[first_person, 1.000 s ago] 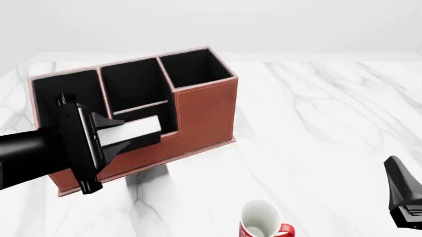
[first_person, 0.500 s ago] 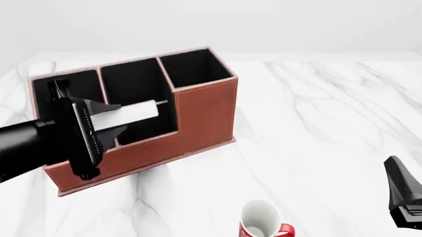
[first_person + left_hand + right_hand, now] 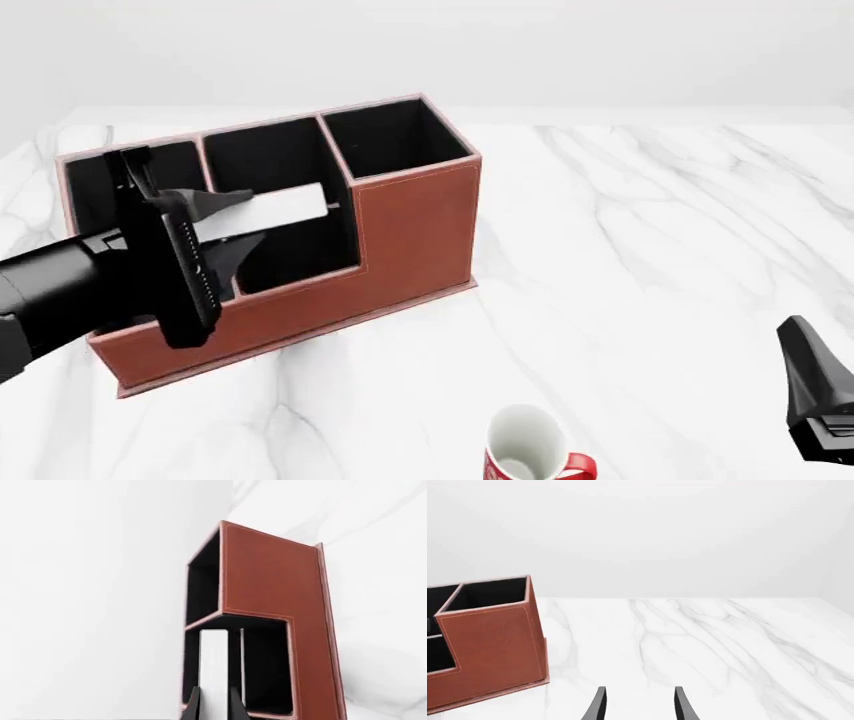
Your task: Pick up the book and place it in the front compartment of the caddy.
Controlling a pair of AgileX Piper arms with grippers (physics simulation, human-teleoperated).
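— Where's the book (image 3: 283, 209) right now?

— Held in the air by the left gripper (image 3: 235, 230), white page edge showing, lying roughly level over the caddy (image 3: 414, 235). Its free end reaches toward the tall right-hand wall, and it sits above the low front compartment, about level with the thin divider behind it. I can't tell whether it touches the divider.

— And the jaws?

— The left ones are clamped on the book's near end, one finger behind and one in front. From the left wrist camera you see the pale page edge (image 3: 214, 672) running straight out between the two dark fingertips (image 3: 193, 707), with the caddy's black cells (image 3: 267, 667) beyond.

— The other arm?

— The right gripper (image 3: 637, 705) hangs low over the marble table (image 3: 641, 250), well apart from the caddy. Its two fingers stand parted with nothing between them.

— Anything else on the table?

— A red-and-white mug (image 3: 530, 452), upright, near the front edge, between the caddy and the right arm.
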